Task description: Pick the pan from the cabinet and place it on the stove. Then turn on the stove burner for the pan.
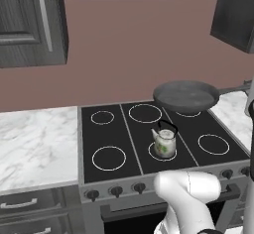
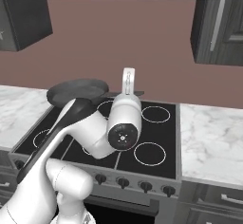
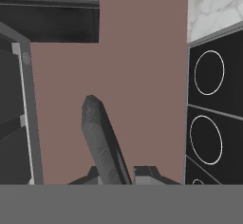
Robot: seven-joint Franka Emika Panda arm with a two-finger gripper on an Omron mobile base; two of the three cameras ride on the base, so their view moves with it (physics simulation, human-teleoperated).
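Pan (image 1: 186, 96) hangs in the air above the back right part of the stove (image 1: 130, 144), level in the left base view, its shadowed underside clear of the glass and not yet resting on anything. In the hand view the gripper (image 3: 124, 174) is clamped shut on the thin handle, seen as a dark wedge rising between the finger tips. Grip is out at the handle end, so the load sits well off the jaws; judged risk one is the pan rotating or sagging in the grip on the way down. Target, the stove burner (image 1: 213, 144), is the front-right ring, nearer the knobs (image 1: 116, 191) than the pan is now. Risk two: the white floral kettle (image 1: 164, 141) stands on the front-centre ring just beside that target, and a wide pan lowered slightly to the left could clip it or knock it over. Risk three: setting down off-centre, overlapping the rear ring or the marble counter (image 2: 211, 135). The cabinet (image 2: 217, 21) stands well above the path.
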